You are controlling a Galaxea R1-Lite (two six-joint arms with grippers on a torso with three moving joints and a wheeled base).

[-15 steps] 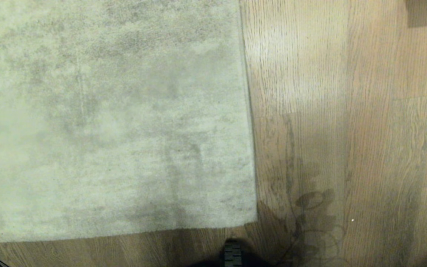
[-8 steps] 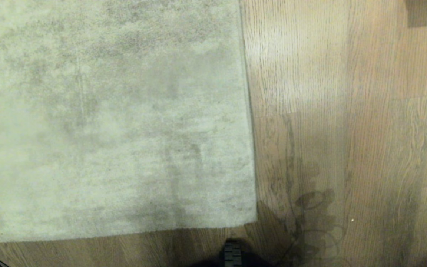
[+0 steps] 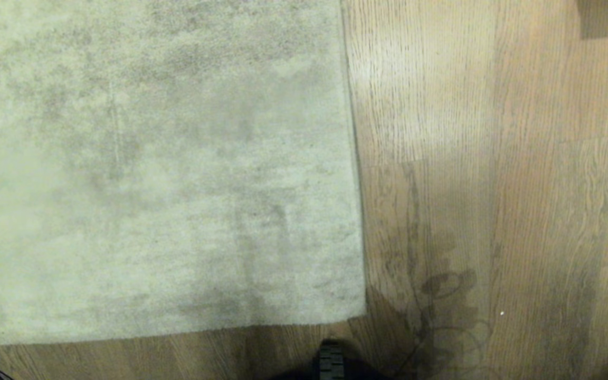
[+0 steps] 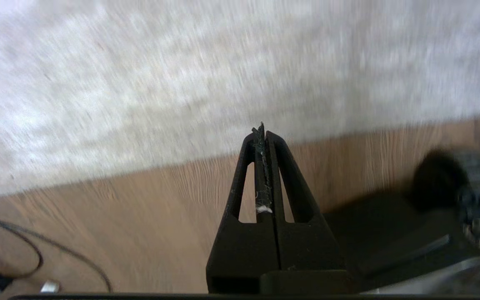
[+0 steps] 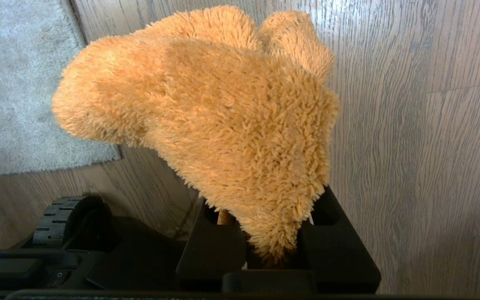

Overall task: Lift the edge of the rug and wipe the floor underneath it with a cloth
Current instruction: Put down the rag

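1. Head view: rug point(image 3: 151, 158) lies flat on the floor point(image 3: 494, 184). Its right edge point(image 3: 355, 174) and near edge point(image 3: 167, 333) meet at a corner close in front of my base. No part of it is raised.
2. My left gripper point(image 4: 263, 133): fingers pressed together, nothing between them except a few stray fibres. It hangs over bare floor just short of the rug's near edge point(image 4: 206, 155); the left wrist view is smeared, so I cannot judge how high it sits.
3. My right gripper point(image 5: 271, 246): fingers clamped on one end of the cloth point(image 5: 206, 108), an orange fuzzy rag that flops forward and hides the fingertips. It is held over bare wood, right of the rug corner point(image 5: 115, 156), not touching the floor as far as I can see.
4. A thin black cable point(image 4: 36, 250) lies on the floor near the left gripper.
5. Progress, my judgement: the cloth is in hand, which is the only step done. Lifting the edge is not yet done, and no floor under the rug is exposed or wiped.
6. Left to do: part the left fingers, pinch the hem, raise it, then bring the cloth underneath and wipe.
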